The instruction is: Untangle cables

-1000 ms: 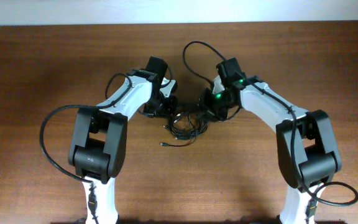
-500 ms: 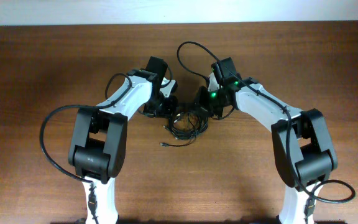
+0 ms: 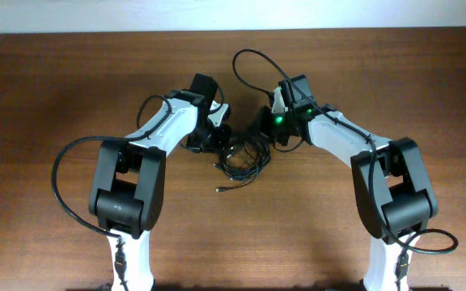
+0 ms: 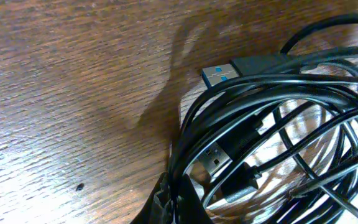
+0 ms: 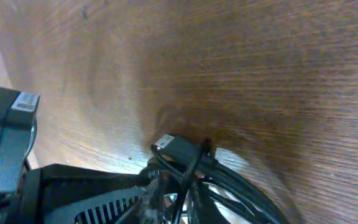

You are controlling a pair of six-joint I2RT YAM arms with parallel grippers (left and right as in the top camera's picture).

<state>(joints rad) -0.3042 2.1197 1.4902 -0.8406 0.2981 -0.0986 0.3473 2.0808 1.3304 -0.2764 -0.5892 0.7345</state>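
My left tool (image 3: 218,139) is clamped tight on the cables (image 3: 243,158). My right tool (image 3: 263,134) presses into the same tangle, but I cannot tell its grip. The bundle lies mid-desk (image 3: 55,81), between both tools.

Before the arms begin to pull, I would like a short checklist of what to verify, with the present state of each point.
1. The left gripper is shut on the cables: ok; the cords bunch into it in the left wrist view.
2. The right gripper holds the cables: cannot tell; it sits at the bundle, jaws hidden.
3. The cables are separated: not ok; they are looped together in one bundle.
4. The blue USB plug is free at the bundle's edge: ok.
5. The loose plug end lies apart on the table: ok.
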